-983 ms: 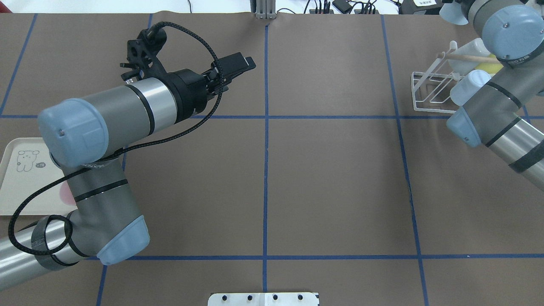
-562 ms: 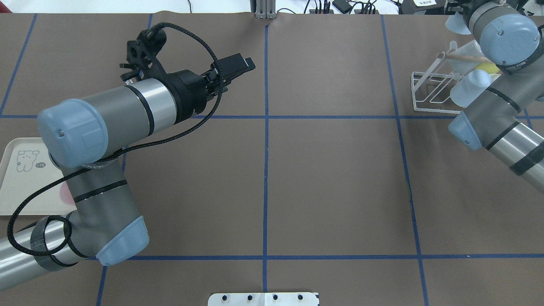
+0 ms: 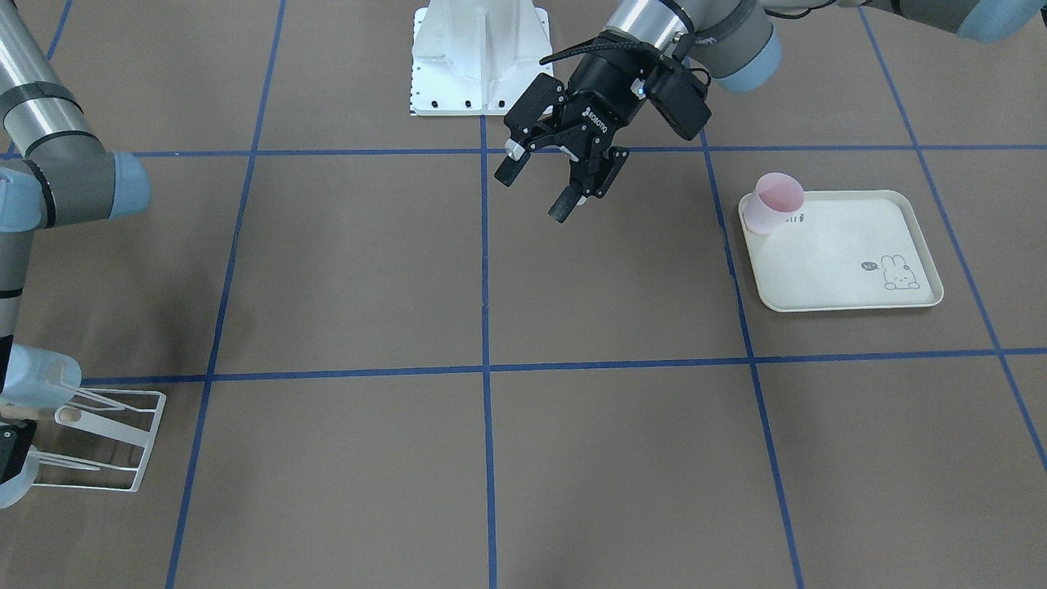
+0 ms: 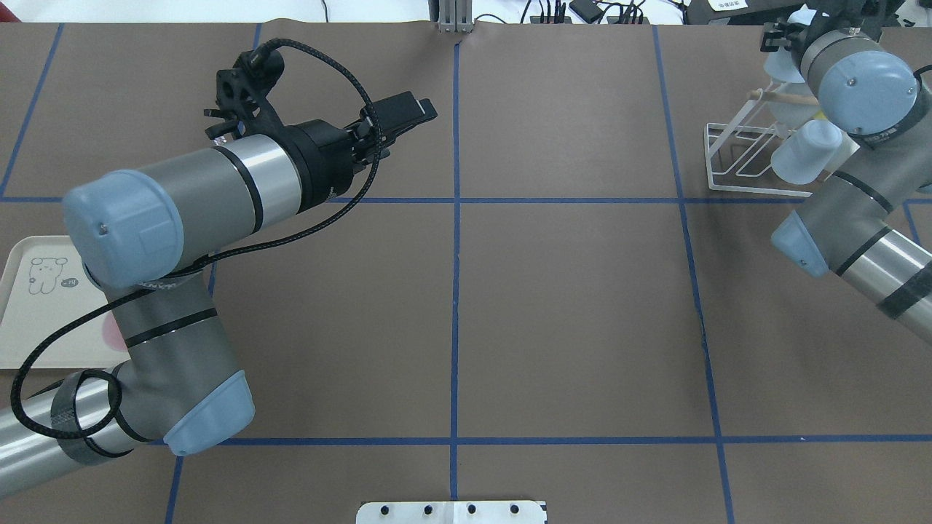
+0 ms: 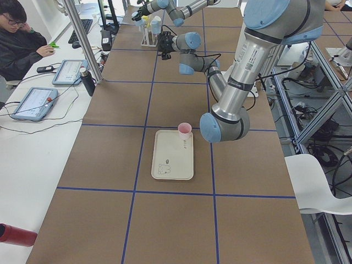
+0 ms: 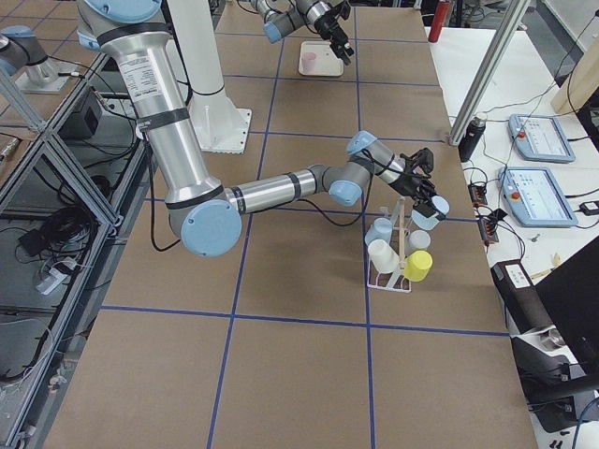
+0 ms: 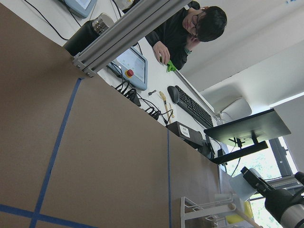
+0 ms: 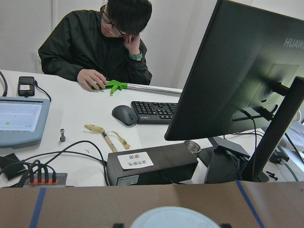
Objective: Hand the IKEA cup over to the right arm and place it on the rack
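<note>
Closing on the rack with the pale-blue cup

Over the last second the right arm [image 4: 866, 182] has lowered its wrist toward the rack. In the overhead view this uncovers more of the rack [image 4: 750, 191]. The pale-blue cup [image 6: 432, 215] it carries has drifted nearer the wooden dowel [image 4: 786, 97].

The right fingers [image 7: 254, 177] are clamped on that cup. It hangs in the air at the rack's far end, near the dowel's tip. Whether it touches a prong yet cannot be told.

The left arm has not shifted. Its left fingers [image 3: 564, 206] are spread apart and empty, held above the middle of the desk.

Judging from this, the hand-over looks finished and placing is the step in hand. What remains is to seat the cup on a free prong and let go.

Counted:
- Two arms, one rack and one dowel.
- Four cups appear to hang on the rack in the right-side view. One is yellow and the rest are pale blue or white.
- One cup is in the grip.
- One pink cup [image 3: 773, 203] stands at a corner of the single cream tray [image 3: 834, 262], well apart from the rack at the other end of the desk.

That makes six cups in all.
</note>
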`<action>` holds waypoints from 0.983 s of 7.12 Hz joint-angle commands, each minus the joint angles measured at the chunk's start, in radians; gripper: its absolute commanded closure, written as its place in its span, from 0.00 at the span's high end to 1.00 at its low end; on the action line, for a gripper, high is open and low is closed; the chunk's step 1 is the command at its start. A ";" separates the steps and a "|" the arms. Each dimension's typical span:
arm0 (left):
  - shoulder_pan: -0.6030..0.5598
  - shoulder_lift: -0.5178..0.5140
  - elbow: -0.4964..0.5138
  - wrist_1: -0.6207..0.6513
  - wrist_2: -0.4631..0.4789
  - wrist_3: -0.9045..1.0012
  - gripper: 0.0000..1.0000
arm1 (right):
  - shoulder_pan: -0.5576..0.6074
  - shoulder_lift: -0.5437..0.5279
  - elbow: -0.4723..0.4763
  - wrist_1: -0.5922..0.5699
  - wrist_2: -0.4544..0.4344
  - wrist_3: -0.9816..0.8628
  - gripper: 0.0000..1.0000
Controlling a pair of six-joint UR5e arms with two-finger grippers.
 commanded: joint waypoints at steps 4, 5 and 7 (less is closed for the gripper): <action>0.000 0.001 -0.001 -0.002 -0.001 -0.005 1.00 | -0.022 -0.014 0.003 0.002 0.003 0.000 0.00; 0.000 0.001 -0.001 -0.002 0.000 -0.007 1.00 | -0.030 -0.014 0.012 0.002 0.005 0.002 0.00; 0.000 -0.001 -0.002 -0.003 -0.001 -0.007 1.00 | -0.038 -0.015 0.020 0.002 0.009 0.000 0.45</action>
